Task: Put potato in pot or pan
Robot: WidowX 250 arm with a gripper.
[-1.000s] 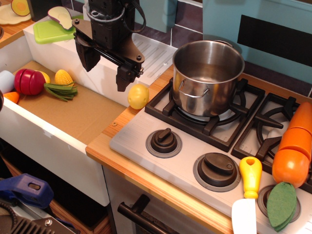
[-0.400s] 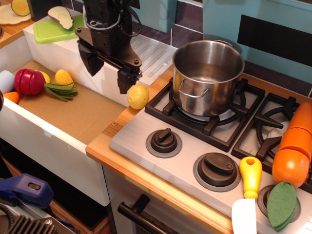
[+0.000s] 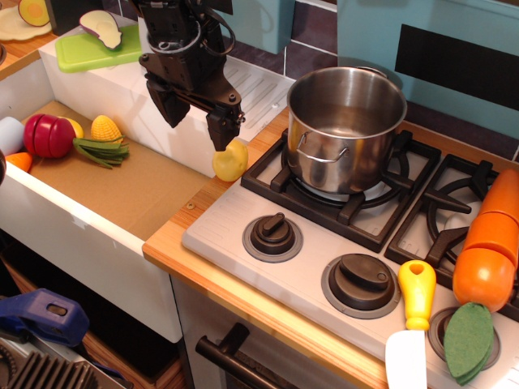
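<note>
The pale-yellow potato (image 3: 230, 161) lies on the wooden counter, just left of the stove's left burner. The steel pot (image 3: 345, 127) stands upright on that burner, to the right of the potato; it looks empty. My black gripper (image 3: 197, 121) is open and holds nothing. It hangs above and a little left of the potato. Its right finger (image 3: 220, 132) overlaps the potato's top edge in this view, and its left finger (image 3: 172, 109) is over the sink's white wall.
A sink (image 3: 105, 174) at left holds a corn cob (image 3: 106, 128), a red toy and a carrot tip. A green board with an aubergine slice (image 3: 101, 29) lies behind. A large carrot (image 3: 490, 243), a yellow-handled knife (image 3: 412, 324) and stove knobs (image 3: 273, 233) lie at right and front.
My gripper has moved to the right, closer to the potato, staying open. The potato and pot have not moved.
</note>
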